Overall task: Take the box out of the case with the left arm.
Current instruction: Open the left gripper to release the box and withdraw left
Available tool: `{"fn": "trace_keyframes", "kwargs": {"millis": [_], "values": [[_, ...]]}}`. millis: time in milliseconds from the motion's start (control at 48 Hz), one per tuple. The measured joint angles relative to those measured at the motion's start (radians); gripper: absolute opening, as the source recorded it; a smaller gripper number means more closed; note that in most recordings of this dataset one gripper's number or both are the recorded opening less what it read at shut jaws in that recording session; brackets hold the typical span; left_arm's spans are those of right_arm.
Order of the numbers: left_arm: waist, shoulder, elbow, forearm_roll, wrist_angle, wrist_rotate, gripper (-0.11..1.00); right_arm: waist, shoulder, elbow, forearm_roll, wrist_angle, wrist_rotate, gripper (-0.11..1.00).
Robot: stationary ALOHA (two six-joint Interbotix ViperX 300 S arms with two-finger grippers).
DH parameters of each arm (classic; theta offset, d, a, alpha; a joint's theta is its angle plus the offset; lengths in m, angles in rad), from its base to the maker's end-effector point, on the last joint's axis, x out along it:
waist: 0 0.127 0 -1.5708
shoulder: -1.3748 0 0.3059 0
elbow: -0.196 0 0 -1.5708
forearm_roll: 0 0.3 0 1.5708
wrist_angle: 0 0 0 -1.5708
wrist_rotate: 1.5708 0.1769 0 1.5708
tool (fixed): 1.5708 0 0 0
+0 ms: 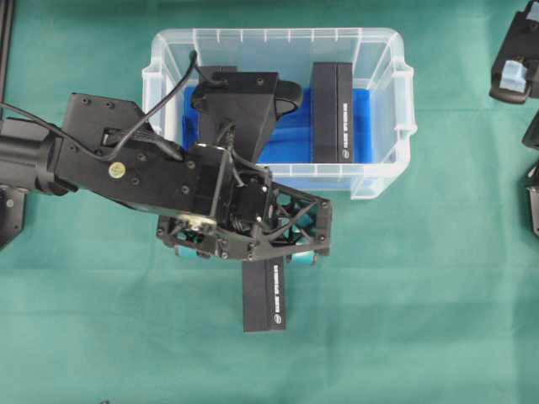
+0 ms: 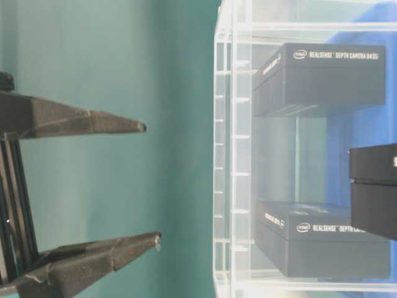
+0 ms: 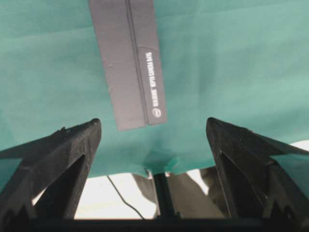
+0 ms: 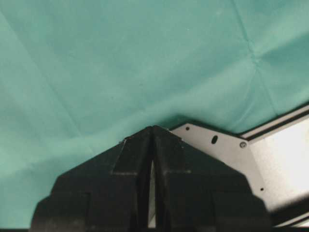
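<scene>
One box (image 1: 264, 296) is seen lying flat on the green counter (image 1: 421, 320), outside the case (image 1: 383, 109) and just beside its near long wall, so the taking-out step is judged to be done for this box. The left hand (image 1: 248, 252) is held above the box's end nearest the case, with its teal pads spread wide and nothing gripped between them; in the left wrist view the box (image 3: 129, 63) is shown lying free on the cloth beyond the open fingers (image 3: 63, 150). The release is therefore judged complete, and the next move is judged to call for a lift clear of the box without nudging it, or, if more boxes are wanted, a reach back over the case wall.

Inside the case a second box (image 1: 333, 112) is seen standing on the blue lining (image 1: 296, 126), near the case's right end. Another dark box (image 1: 208, 109) near the case's left end is largely covered by the left arm's wrist housing in the overhead view; in the table-level view two boxes (image 2: 322, 77) are made out through the clear wall, and a third dark shape is cut off at the frame edge.

The right hand (image 4: 152, 133) is shown closed and holding nothing, well apart from the case, over bare cloth
</scene>
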Motion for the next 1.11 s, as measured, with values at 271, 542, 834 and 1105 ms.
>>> {"fn": "trace_keyframes", "kwargs": {"millis": [271, 542, 834, 1105], "values": [[-0.012, -0.046, 0.066, -0.002, 0.003, -0.002, 0.91, 0.0, 0.0, 0.0, 0.0, 0.002, 0.002, 0.0], [-0.044, -0.193, 0.224, 0.0, 0.006, -0.023, 0.91, 0.0, 0.0, 0.0, 0.0, 0.0, 0.002, 0.0], [-0.103, -0.393, 0.451, 0.0, 0.002, -0.055, 0.91, 0.0, 0.0, 0.0, 0.0, 0.002, 0.002, 0.0], [-0.143, -0.546, 0.615, 0.0, 0.0, -0.135, 0.91, 0.0, 0.0, 0.0, 0.0, 0.002, 0.0, 0.0]]}}
